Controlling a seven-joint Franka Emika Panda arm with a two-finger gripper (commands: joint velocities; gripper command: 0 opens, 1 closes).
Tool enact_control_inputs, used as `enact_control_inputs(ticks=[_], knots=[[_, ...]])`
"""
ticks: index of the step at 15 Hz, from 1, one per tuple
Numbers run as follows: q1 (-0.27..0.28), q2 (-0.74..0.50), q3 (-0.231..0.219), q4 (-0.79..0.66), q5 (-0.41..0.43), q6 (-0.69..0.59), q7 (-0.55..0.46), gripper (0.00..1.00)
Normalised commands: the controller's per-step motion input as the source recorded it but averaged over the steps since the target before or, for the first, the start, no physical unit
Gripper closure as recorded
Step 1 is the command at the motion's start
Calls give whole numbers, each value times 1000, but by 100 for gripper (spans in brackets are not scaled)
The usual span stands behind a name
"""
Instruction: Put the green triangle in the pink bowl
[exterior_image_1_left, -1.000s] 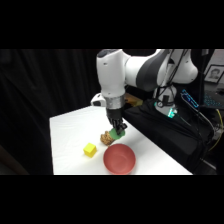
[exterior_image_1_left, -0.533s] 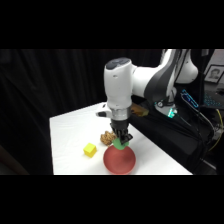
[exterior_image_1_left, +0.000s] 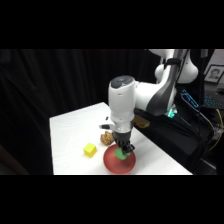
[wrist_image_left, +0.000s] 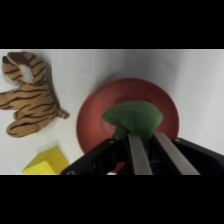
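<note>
The green triangle (wrist_image_left: 133, 117) is pinched between the two fingers of my gripper (wrist_image_left: 144, 132), which is shut on it. It is over the middle of the pink bowl (wrist_image_left: 95, 115). From the side, the gripper (exterior_image_1_left: 122, 150) comes straight down over the bowl (exterior_image_1_left: 111, 163) near the table's front edge. There the green triangle (exterior_image_1_left: 121, 155) shows at the fingertips. I cannot tell whether it touches the bowl's floor.
A yellow block (exterior_image_1_left: 90, 149) lies left of the bowl, its corner (wrist_image_left: 46, 163) showing in the wrist view. A striped tiger toy (wrist_image_left: 30, 102) lies just behind the bowl, and from the side the tiger toy (exterior_image_1_left: 106, 137) is partly hidden by the arm. The table's front edge (exterior_image_1_left: 120, 173) is close.
The arm has carried the green triangle from beside the tiger toy forward over the pink bowl and lowered it towards the bowl's middle.
</note>
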Motion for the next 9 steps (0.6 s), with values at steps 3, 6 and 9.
enact_control_inputs(ticks=[3,6,9], knots=[[32,122,-19,51,65,216,-2,95],[46,127,-56,104,36,153,18,59],[47,113,-64,139,30,81,14,37]])
